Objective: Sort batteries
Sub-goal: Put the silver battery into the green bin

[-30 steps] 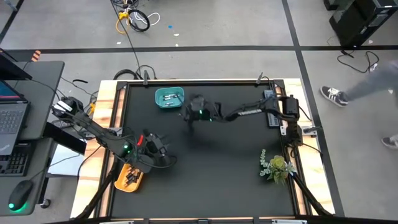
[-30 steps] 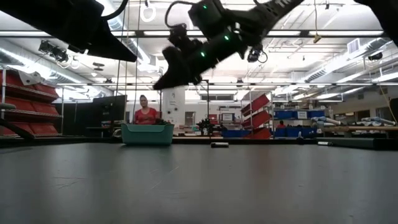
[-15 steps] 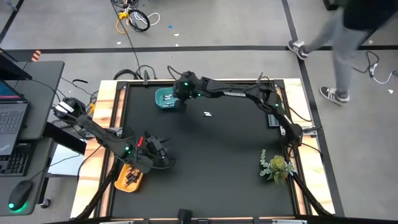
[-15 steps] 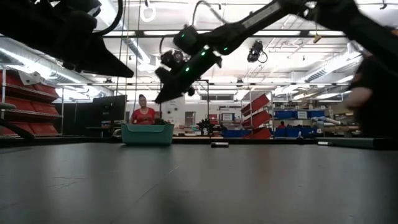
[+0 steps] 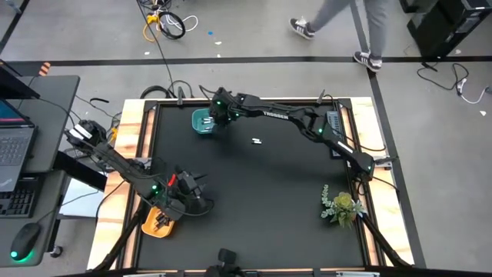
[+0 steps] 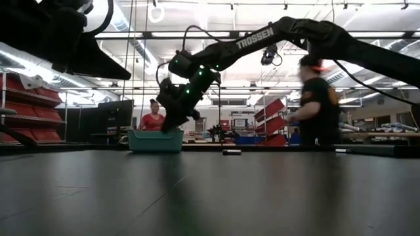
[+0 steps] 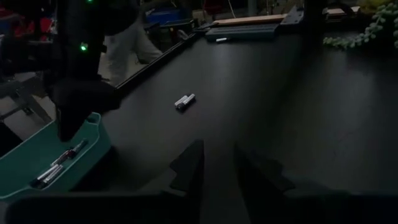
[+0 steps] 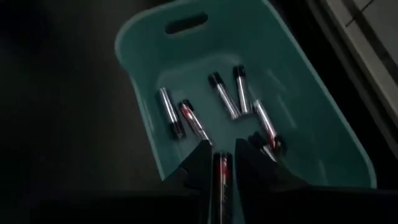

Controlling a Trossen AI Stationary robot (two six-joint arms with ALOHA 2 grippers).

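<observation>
**Teal bin** [image 8: 323, 130]: sits at the far left of the table [image 5: 261, 185], near its back edge. It holds several batteries [image 8: 230, 93], lying loose on its floor at mixed angles.

**Right gripper** [image 8: 219, 163]: hangs just above the teal bin's near rim, arm stretched across the back of the table. A battery with a red band [image 8: 220, 171] stands between the fingers, which sit narrowly either side of it. Whether they pinch it or have just let go cannot be told.

**Left gripper** [image 7: 217, 163]: raised well above the table's front left, beside the yellow bin [image 5: 157, 221], fingers narrowly apart with nothing between them. Waiting.

**Yellow bin:** at the table's front left edge, with small dark items inside, too small to identify.

**Loose batteries** [image 7: 185, 101]: a whitish pair lying side by side on the table, near the teal bin and apart from both grippers.

**Step in hand:** by appearance, the drop of one battery into the teal bin.

**Next move calls for:** parting the right fingers fully so the battery falls clear inside the rim, then lifting straight up before swinging toward the loose pair. That pair lies touching, so picking one alone would need a careful approach.
</observation>
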